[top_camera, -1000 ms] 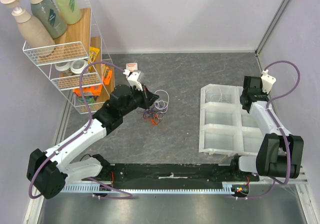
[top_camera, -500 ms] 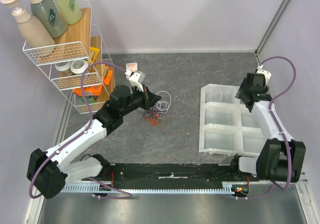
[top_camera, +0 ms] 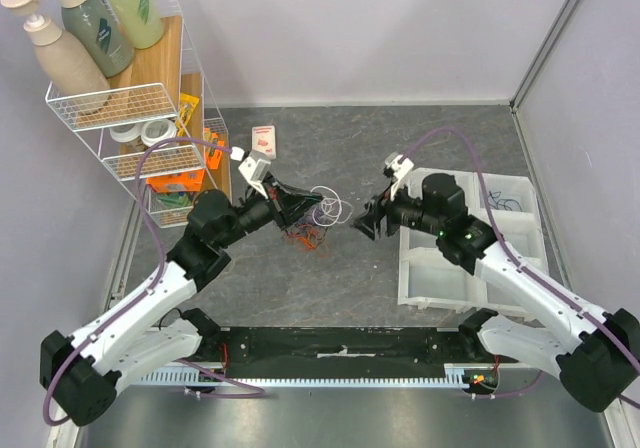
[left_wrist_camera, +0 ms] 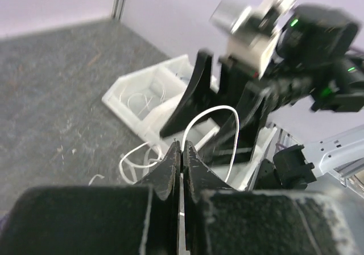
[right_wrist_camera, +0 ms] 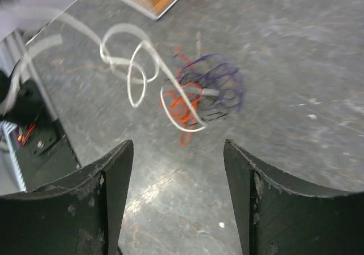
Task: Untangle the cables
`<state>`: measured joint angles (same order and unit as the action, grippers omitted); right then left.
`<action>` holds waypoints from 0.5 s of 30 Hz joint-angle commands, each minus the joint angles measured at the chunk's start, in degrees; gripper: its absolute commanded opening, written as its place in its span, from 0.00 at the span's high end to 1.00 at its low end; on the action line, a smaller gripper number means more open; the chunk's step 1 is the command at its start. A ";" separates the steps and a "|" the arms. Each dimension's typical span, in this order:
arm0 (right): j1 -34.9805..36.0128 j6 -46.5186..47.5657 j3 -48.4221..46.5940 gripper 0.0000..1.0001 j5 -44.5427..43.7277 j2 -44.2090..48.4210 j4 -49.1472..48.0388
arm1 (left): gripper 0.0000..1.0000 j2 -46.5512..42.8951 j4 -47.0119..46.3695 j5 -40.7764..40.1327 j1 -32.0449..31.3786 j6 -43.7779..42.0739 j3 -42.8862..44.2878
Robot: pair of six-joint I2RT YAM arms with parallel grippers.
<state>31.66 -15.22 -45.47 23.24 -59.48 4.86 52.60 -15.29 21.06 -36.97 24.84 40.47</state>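
Note:
The cables [top_camera: 311, 230] lie as a small tangle of purple, dark blue and orange-red strands mid-table. My left gripper [top_camera: 318, 208] hovers over them, shut on a white cable [left_wrist_camera: 211, 114] that arcs up from its tips. A white loop [top_camera: 332, 208] trails toward the tangle. My right gripper [top_camera: 362, 224] faces it from the right, a short way off, open and empty. Its wrist view shows the cables [right_wrist_camera: 200, 94] ahead of the open right gripper [right_wrist_camera: 177, 158], white loops [right_wrist_camera: 135, 67] to their left.
A white compartment tray [top_camera: 436, 268] stands on the right, under my right arm, with thin cables in its back compartments. A wire rack [top_camera: 135, 118] with pump bottles and tape rolls fills the back left corner. A small card box [top_camera: 264, 139] lies behind the tangle.
My right arm swung from the tray's far right side to the table's middle, and its jaws opened. My left gripper shifted slightly, still shut on the white cable.

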 commanded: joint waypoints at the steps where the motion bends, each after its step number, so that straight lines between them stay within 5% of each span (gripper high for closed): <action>1: 4.37 -0.33 5.12 0.27 -1.88 1.82 -13.36 | 0.98 -5.83 -9.84 -0.05 0.06 -4.36 -2.76; 8: 8.24 -1.75 1.80 0.36 -4.68 -4.32 -18.06 | 0.98 -6.81 -11.25 1.08 -0.03 -4.62 -3.20; 15: 9.30 -0.42 3.28 0.34 -8.48 -5.29 -19.80 | 0.98 -7.34 -11.43 1.35 0.06 -4.36 -3.11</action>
<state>40.77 -16.56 -41.95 16.95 -64.84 -9.52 45.80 -23.35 21.32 -36.97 22.48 37.58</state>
